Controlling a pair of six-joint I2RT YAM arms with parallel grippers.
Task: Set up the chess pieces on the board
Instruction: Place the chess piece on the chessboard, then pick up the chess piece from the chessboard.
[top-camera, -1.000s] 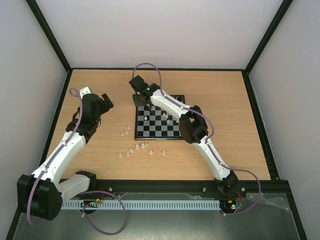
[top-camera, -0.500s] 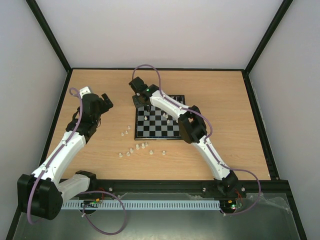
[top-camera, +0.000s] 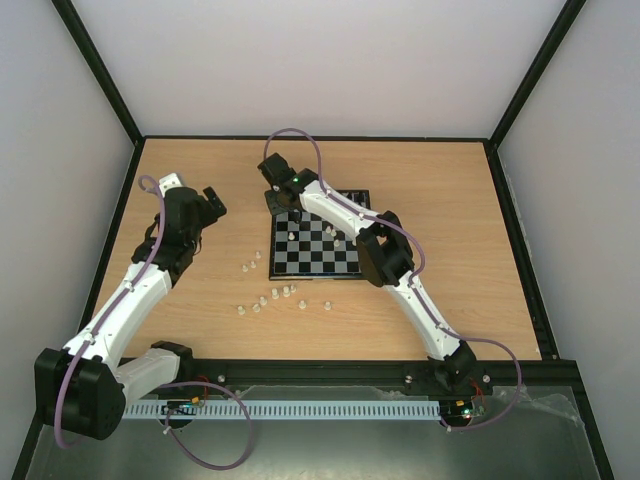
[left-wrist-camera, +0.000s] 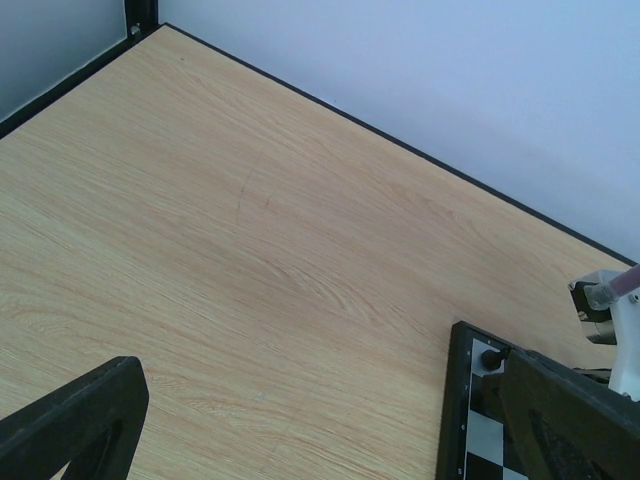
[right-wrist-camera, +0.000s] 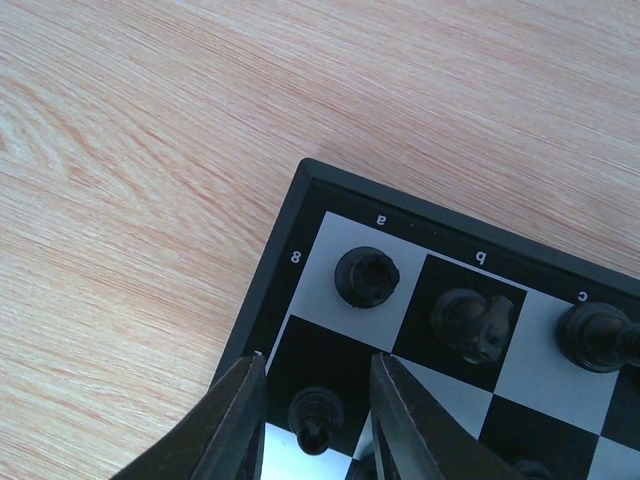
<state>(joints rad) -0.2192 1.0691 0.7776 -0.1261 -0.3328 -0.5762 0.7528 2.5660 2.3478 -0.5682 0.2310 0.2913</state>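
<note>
The board (top-camera: 315, 244) lies mid-table, with tiny black figures on its far rows. Several whitish chess pieces (top-camera: 270, 297) lie loose on the wood in front of its left side, and a few stand on the board (top-camera: 333, 235). My right gripper (top-camera: 277, 203) hovers over the board's far left corner. In the right wrist view it (right-wrist-camera: 318, 365) is open, its fingers (right-wrist-camera: 235, 430) either side of a black pawn (right-wrist-camera: 318, 420) without touching it. My left gripper (top-camera: 212, 200) is open and empty over bare wood left of the board (left-wrist-camera: 462, 410).
In the right wrist view a black rook (right-wrist-camera: 366, 276), a knight (right-wrist-camera: 472, 322) and a bishop (right-wrist-camera: 595, 335) stand on the board's edge row. White walls with a black frame enclose the table. The right forearm (top-camera: 345, 212) crosses above the board.
The right arm has shifted very slightly over the board's far left corner. The left arm and the loose pieces have not moved.
</note>
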